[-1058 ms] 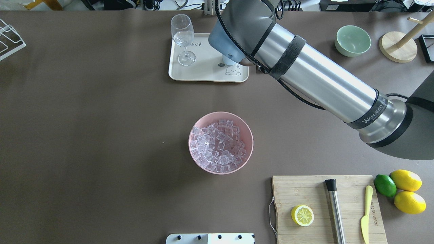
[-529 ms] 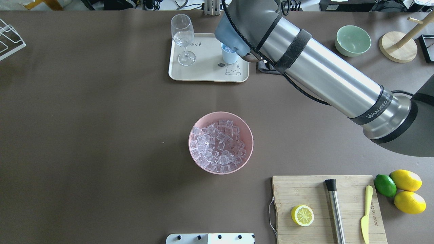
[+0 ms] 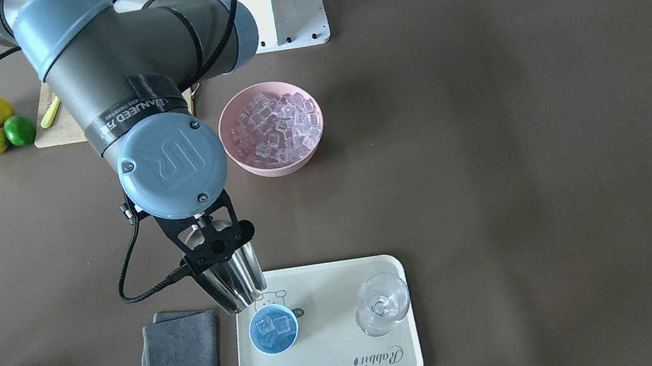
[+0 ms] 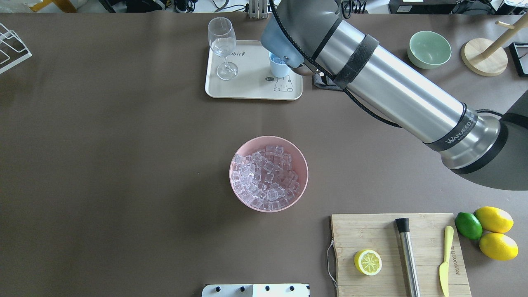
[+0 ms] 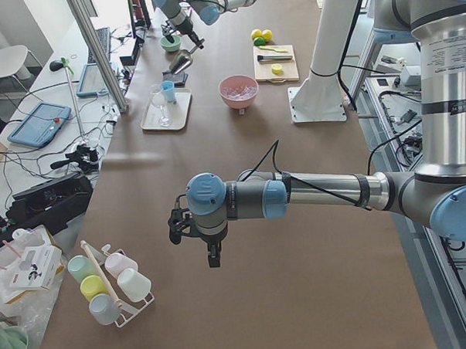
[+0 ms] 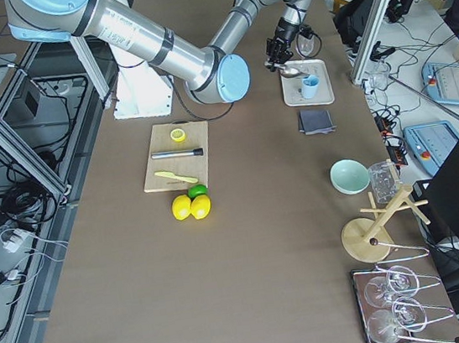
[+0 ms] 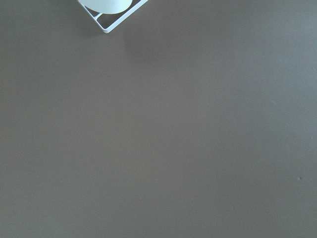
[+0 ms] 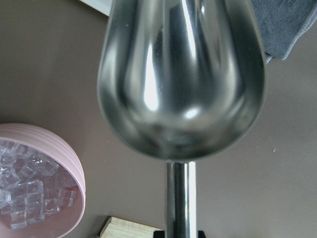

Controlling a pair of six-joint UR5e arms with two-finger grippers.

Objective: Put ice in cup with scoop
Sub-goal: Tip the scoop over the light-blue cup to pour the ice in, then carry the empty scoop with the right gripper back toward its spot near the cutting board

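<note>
The steel scoop (image 3: 234,280) hangs from my right arm, mouth tilted down over the tray's corner, just beside the light-blue cup (image 3: 273,329). A few ice cubes (image 3: 274,326) lie in the cup. In the right wrist view the scoop's trough (image 8: 181,74) is empty, and my right gripper (image 8: 181,234) is shut on its rod handle. More ice (image 4: 266,177) fills the pink bowl (image 4: 231,175) at mid-table. In the overhead view the cup (image 4: 279,68) shows partly under the arm. My left gripper (image 5: 209,249) hovers over bare table far away; I cannot tell whether it is open or shut.
The cup stands on a cream tray (image 3: 330,348) with a stemmed glass (image 3: 381,306). A grey cloth (image 3: 181,353) lies beside the tray, under the scoop's side. A green bowl (image 4: 429,49), a cutting board (image 4: 371,231) with a steel cylinder (image 4: 407,258), and lemons (image 4: 495,233) sit to the right.
My right arm has shifted slightly right, and the cup, mostly hidden a second ago, now shows with ice in it. Since half a second ago it has hardly moved.
</note>
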